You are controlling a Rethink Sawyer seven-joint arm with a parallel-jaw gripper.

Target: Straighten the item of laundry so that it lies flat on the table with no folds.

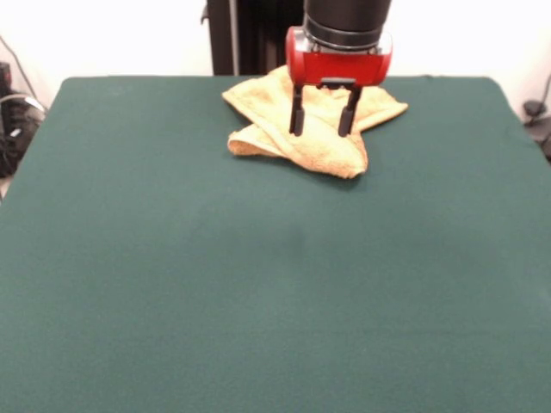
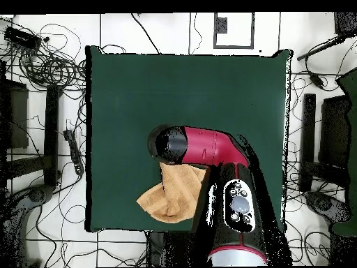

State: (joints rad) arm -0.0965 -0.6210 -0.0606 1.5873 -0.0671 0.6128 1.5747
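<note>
While the gripper (image 1: 323, 133) hangs over the towel (image 1: 331, 146) with its two black fingers (image 1: 296, 112) spread apart and nothing between them, the cloth lies crumpled near the table's (image 1: 258, 284) far edge, close to the pedestal. Seen from the front, its long axis runs roughly left to right, with folded corners pointing left and toward the camera. From overhead, the arm (image 2: 209, 146) covers part of the towel (image 2: 174, 199).

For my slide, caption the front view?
Open gripper poised over the crumpled towel at the table's far edge.
</note>
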